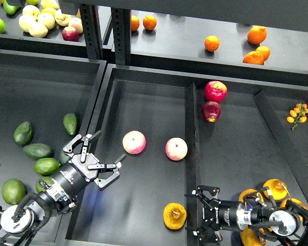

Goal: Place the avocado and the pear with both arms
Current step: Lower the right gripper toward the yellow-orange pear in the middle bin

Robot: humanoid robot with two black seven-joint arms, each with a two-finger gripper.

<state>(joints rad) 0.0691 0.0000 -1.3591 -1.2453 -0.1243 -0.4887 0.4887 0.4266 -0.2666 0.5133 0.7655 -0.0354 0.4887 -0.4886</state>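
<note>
- Dark grey shelving (143, 128) with walled trays, fruit scattered everywhere, more oranges and pale fruit on the upper shelf.
- Left gripper (100, 154) is spread wide open, empty, hanging over the wall between the left tray and the middle one.
- Nearest avocado (70, 123) lies just left of that wall, others further left.
- Right gripper (201, 212) looks open and empty, fingers pointing at the pear (174, 216), just beside it, not touching.
- Tip: I'd straddle the pear evenly before closing, since round fruit probably rolls.
</note>
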